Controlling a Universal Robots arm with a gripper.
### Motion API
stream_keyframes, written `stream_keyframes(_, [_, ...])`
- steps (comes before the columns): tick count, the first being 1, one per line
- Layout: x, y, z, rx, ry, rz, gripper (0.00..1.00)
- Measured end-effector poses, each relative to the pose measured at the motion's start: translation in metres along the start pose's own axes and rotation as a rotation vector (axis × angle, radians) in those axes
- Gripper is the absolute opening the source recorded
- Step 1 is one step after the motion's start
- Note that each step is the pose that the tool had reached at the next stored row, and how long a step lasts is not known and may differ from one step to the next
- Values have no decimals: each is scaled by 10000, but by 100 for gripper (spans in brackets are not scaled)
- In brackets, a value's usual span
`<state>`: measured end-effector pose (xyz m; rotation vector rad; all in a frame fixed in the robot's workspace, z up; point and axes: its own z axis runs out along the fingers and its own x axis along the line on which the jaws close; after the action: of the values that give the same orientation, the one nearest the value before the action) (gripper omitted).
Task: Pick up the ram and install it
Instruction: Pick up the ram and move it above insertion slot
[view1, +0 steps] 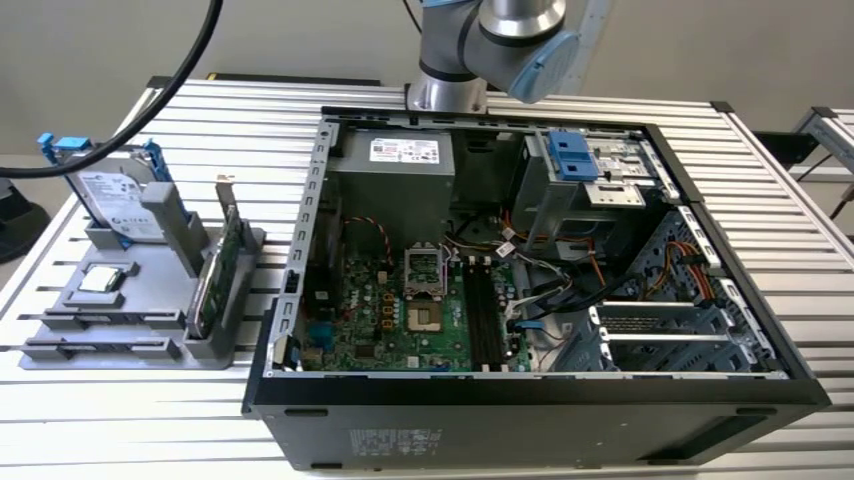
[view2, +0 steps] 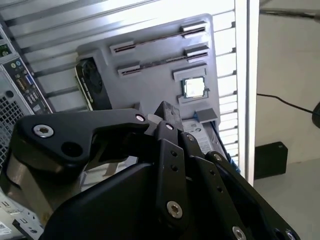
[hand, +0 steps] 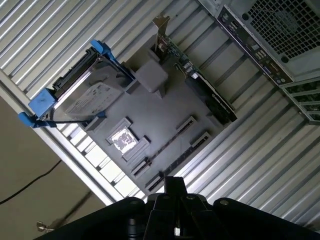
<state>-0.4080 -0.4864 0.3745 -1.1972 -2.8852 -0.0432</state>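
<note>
Black metal gripper (hand: 173, 184), fingertips pressed together, faces the grey plastic parts tray (hand: 165, 107) on the ribbed aluminium table (hand: 260, 165). Silver-and-blue arm (view1: 514, 35) sits top centre in the exterior view. Where the ram lies cannot be told.

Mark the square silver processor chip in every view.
Exterior view: square silver processor chip on the grey plastic holder, at the exterior view's left of the black computer case.
Second wrist view: chip beside the holder's long slots.
First wrist view: chip between those slots and the silver blue-railed hard drive.
Shared landmark: the grey holder.
</note>
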Motion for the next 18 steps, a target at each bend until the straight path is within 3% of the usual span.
stream_keyframes(18, [0, 0, 5, 89, 93, 645, 0])
